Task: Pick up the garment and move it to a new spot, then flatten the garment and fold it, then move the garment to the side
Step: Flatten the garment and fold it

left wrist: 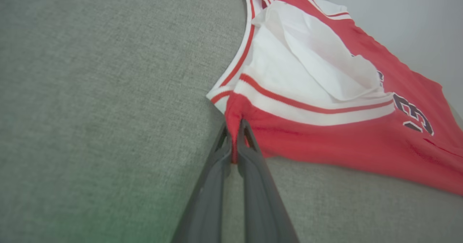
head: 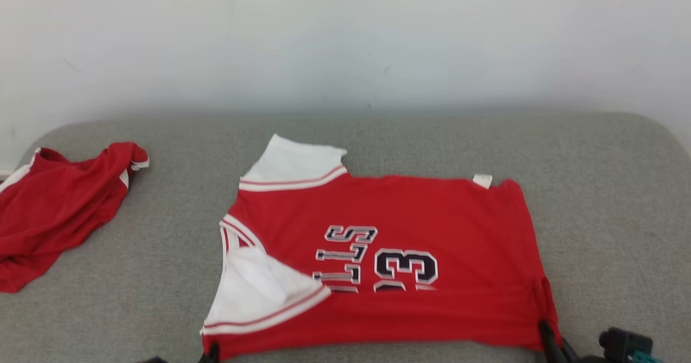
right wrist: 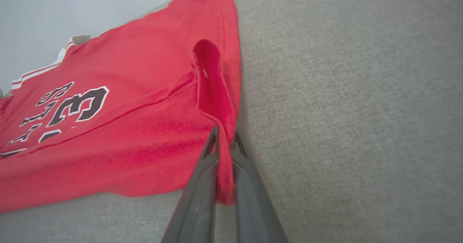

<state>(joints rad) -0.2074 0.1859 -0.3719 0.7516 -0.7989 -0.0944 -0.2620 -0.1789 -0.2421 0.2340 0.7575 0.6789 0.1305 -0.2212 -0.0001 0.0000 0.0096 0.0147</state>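
Closest of all, the left claw (left wrist: pixel 235 129) was squeezed shut on the near left corner of the shirt (head: pixel 388 228). The right claw (right wrist: pixel 225 140) was squeezed shut on the near right corner. Between them the red shirt lay mostly flat in the middle of the grey cushion (head: pixel 604 206), with a white part folded over on its left side. Bare grey cloth spread wide on the right and behind. A second red cloth (head: pixel 54 206) lay bunched well off to the left. Behind stood a pale wall (head: pixel 345 39).
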